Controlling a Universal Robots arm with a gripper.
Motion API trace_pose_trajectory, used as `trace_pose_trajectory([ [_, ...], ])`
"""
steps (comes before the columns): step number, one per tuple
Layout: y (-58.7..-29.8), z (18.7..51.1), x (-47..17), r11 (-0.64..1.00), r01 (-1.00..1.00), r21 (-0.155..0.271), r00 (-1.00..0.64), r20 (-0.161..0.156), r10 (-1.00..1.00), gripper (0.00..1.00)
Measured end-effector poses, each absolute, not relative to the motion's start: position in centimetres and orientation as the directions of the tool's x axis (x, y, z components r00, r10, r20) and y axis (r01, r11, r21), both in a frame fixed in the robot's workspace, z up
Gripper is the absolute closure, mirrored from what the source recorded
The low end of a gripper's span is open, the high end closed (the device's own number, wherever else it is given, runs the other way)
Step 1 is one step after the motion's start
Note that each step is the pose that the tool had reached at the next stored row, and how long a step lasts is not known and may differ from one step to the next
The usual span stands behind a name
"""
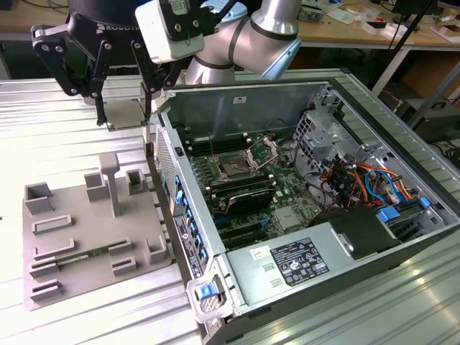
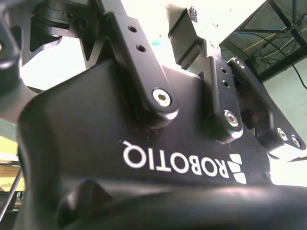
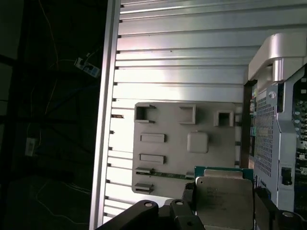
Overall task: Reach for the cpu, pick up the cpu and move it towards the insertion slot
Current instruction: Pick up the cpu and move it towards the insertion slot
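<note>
The black two-fingered gripper (image 1: 124,119) hung above the ribbed silver aluminium table (image 1: 43,129). Its fingers were clamped on opposite edges of the small, flat, square cpu with a silvery metal top (image 1: 128,111), which it held roughly level and clear of any surface. Below the gripper lay the grey plastic tray with rectangular recesses (image 1: 86,237). Just beside the gripper, toward the exterior view's right, stood the open metal computer case (image 1: 287,93). Inside it, on the green circuit board (image 1: 284,190), sat the square dark insertion slot (image 1: 233,169), its silver frame tilted up beside it, well apart from the cpu. Beyond the gripper, pale wooden workbenches (image 1: 345,32) held cables and clutter.
</note>
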State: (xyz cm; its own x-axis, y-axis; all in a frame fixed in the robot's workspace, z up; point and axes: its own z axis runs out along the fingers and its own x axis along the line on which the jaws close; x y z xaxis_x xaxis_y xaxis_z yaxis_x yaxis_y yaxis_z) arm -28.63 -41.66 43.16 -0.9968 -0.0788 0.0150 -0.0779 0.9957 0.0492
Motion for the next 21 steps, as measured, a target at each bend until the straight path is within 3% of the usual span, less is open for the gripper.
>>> trace_pose_trajectory([
  [21,-41.7,43.2,-25.0,0.996,-0.078,0.05,-0.997,0.022,-0.079,0.45],
])
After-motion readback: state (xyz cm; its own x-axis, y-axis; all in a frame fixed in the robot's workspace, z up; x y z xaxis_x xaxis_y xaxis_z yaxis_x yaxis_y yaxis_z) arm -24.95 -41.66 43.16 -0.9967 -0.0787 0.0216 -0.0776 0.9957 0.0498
